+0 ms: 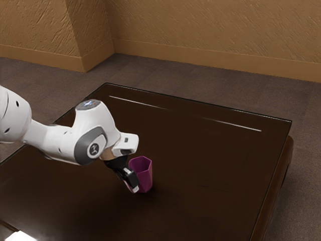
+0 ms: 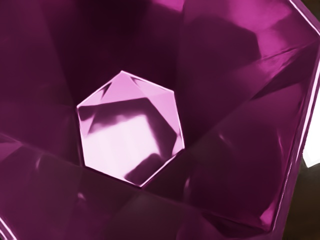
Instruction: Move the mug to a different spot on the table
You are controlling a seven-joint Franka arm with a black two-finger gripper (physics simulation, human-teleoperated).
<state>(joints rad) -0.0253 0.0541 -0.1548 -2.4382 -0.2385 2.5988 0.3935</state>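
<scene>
A magenta faceted mug (image 1: 142,173) stands on the dark table (image 1: 210,150), slightly tilted, toward the near part of the exterior view's left half. My gripper (image 1: 131,179) comes down at the mug's rim on the arm's side, with no finger inside the mug. One finger (image 1: 131,179) with a pale pad lies against the outside of the wall; the other is hidden by the mug. From right above, the wrist view looks into the mug (image 2: 200,100), down to its pale hexagonal bottom (image 2: 129,132).
The glossy dark table stretches far toward the exterior view's right and back, ending in an edge (image 1: 281,165) at the right. Brown carpet and tan walls surround it. A pale object (image 1: 17,236) lies at the near left corner.
</scene>
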